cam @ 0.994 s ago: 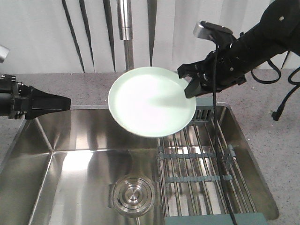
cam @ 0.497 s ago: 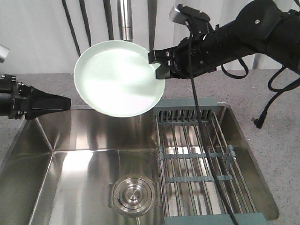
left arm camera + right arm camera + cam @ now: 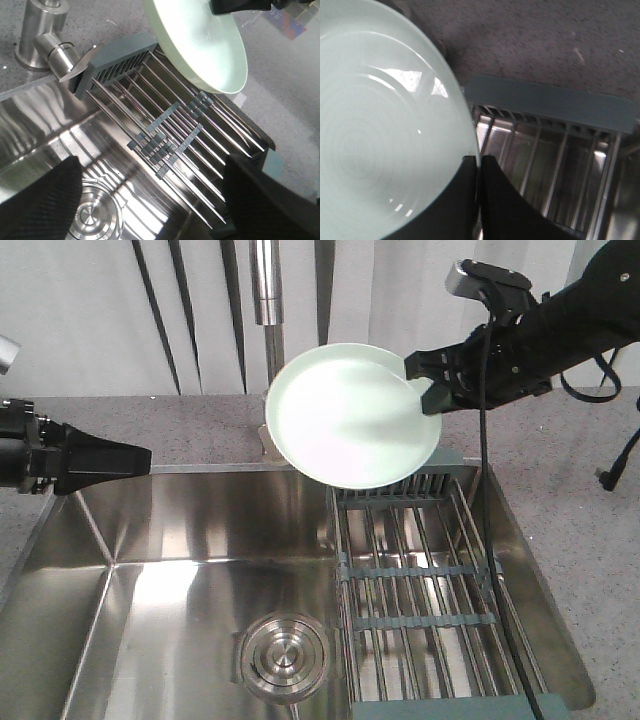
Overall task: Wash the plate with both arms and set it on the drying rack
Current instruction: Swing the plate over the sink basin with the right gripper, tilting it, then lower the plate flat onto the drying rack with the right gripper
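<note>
**Plate being held aloft over the rack, not yet set down**

The right gripper (image 3: pixel 432 392) is pinching the rim of the plate (image 3: pixel 350 418), jaws clamped thinly on the edge. It is holding the plate tilted in the air on its left side, with the drying rack (image 3: pixel 420 580) lying below both and apart from them. The left gripper (image 3: pixel 125 460) is hovering well off beyond the plate's far edge, jaws spread wide and empty. No water is showing at the faucet (image 3: pixel 268 300), so I cannot tell whether washing is finished. Racking is looking like the step left.
</note>
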Tool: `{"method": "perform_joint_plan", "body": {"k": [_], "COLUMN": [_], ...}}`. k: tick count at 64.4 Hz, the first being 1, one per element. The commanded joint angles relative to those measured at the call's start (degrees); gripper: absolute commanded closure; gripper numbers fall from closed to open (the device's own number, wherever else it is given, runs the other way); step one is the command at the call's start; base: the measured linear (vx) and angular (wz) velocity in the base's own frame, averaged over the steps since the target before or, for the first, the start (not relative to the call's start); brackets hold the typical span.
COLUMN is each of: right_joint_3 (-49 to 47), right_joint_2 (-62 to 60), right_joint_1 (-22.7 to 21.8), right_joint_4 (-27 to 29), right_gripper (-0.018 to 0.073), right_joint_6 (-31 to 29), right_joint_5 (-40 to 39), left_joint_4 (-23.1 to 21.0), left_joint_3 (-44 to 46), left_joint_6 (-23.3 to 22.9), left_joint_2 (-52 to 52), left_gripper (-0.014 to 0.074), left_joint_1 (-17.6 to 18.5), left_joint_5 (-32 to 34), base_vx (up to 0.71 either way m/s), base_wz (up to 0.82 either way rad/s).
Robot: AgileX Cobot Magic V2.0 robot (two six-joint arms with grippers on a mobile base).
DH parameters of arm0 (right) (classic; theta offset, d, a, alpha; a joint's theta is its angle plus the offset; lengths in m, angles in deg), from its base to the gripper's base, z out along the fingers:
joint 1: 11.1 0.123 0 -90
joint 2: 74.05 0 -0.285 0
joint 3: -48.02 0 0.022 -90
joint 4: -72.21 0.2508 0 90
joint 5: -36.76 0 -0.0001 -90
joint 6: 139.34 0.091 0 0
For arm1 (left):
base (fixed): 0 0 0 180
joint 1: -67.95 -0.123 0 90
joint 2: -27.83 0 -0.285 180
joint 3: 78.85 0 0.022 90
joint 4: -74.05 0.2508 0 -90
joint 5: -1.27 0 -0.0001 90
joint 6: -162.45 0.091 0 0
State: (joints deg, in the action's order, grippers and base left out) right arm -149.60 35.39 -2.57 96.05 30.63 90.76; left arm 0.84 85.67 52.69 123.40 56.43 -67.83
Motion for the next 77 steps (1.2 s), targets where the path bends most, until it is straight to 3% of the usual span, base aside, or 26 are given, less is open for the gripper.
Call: {"method": "perform_joint_plan", "body": {"k": [1, 17, 30, 59, 77], "right_joint_3": [-1.68, -1.68, -1.66, -1.66, -1.66], "right_joint_2": [-2.86, -2.65, 0.12, 6.27, 7.14], "right_joint_1": [-1.87, -2.66, -2.66, -2.66, -2.66], "right_joint_4": [-3.11, -12.92, -13.18, -13.25, -13.08], "right_gripper": [0.0561, 0.0552, 0.0532, 0.0423, 0.0271], "right_joint_6": [2.88, 1.65, -1.12, -2.18, -3.53], "right_joint_5": [0.93, 8.50, 13.01, 14.56, 14.56], "left_joint_4": [-3.97, -3.97, -3.97, -3.97, -3.97], "left_joint_3": [1.14, 1.14, 1.14, 1.14, 1.14], "left_joint_6": [0.03, 0.03, 0.03, 0.03, 0.03], "left_joint_2": [-2.34, -2.34, -2.34, -2.34, -2.34], "left_gripper": [0.0041, 0.0041, 0.0041, 0.0041, 0.0041], "left_joint_1": [-0.02, -0.02, -0.02, -0.02, -0.02], "left_joint_5": [-2.43, -2.43, -2.43, -2.43, -2.43], "base_vx": [0.00, 0.00, 0.00, 0.00, 0.00], "base_wz": [0.00, 0.00, 0.00, 0.00, 0.00]}}
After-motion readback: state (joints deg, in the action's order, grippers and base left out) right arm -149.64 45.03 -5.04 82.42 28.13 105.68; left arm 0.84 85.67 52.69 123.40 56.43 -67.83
